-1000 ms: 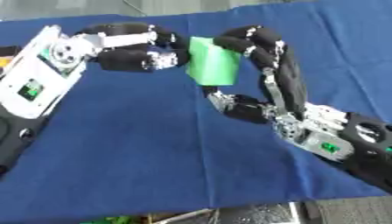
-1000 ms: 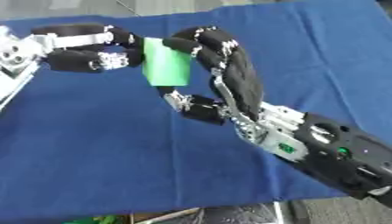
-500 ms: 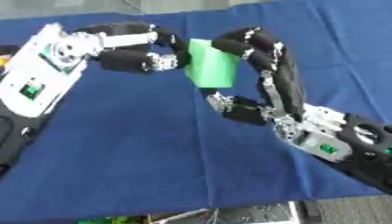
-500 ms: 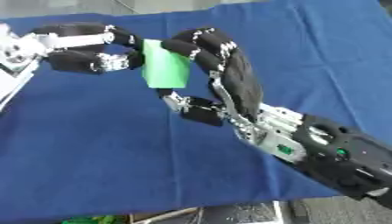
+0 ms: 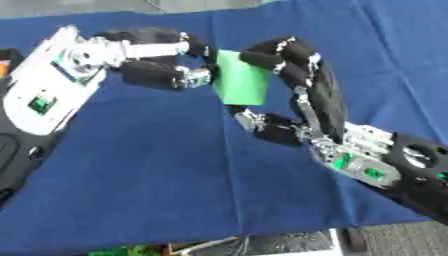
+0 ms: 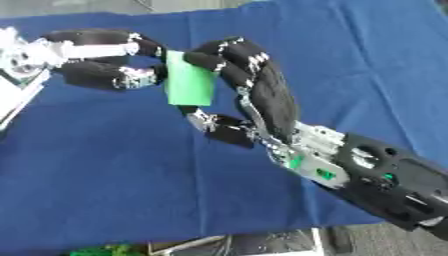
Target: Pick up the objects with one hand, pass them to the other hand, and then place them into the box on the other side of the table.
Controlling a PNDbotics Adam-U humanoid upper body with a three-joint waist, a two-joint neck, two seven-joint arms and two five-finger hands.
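Nearest, below and right of the block: right hand (image 5: pixel 302 107), palm toward camera, fingers arched over the block's top right edge, thumb under its lower corner. Block (image 5: pixel 239 84) is green, cube-shaped, held upright above the blue desk (image 5: pixel 157 175), not resting on it. Left of the block: left hand (image 5: pixel 162 62), fingers curled against the block's left face. Only the right hand grips it, the left just touches it, so this is judged the handover step: block is carried by the right hand. No box in view.
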